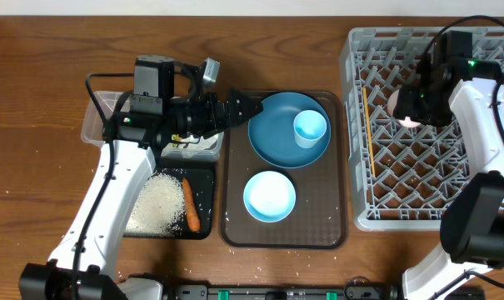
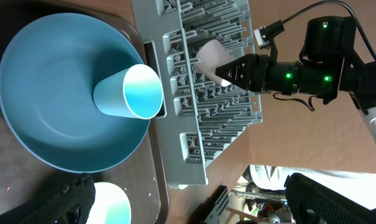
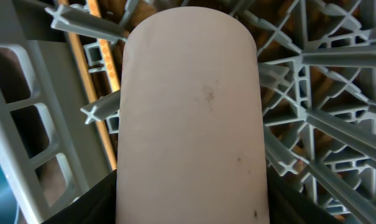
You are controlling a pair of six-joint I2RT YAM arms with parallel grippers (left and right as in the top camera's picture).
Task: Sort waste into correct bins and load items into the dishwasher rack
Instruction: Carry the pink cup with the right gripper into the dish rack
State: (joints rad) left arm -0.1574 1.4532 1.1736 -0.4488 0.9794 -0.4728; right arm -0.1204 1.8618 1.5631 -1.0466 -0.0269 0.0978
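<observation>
My right gripper (image 1: 407,107) is shut on the pink cup (image 3: 191,118) and holds it over the far left part of the grey dishwasher rack (image 1: 485,208). The cup also shows in the left wrist view (image 2: 211,57). Wooden chopsticks (image 1: 368,133) lie in the rack's left column. My left gripper (image 1: 242,108) is open and empty at the left rim of the blue plate (image 1: 272,137). The light blue cup (image 1: 310,127) lies on that plate. The light blue bowl (image 1: 269,196) sits in front of the plate. The black tray (image 1: 203,179) holds rice (image 1: 156,202) and the carrot (image 1: 190,204).
The plate and bowl rest on a brown serving tray (image 1: 339,225) between the bins and the rack. The clear tub (image 1: 93,125) lies behind the black tray, mostly hidden under my left arm, with something white (image 1: 193,148) in it. Stray rice grains dot the table's front edge.
</observation>
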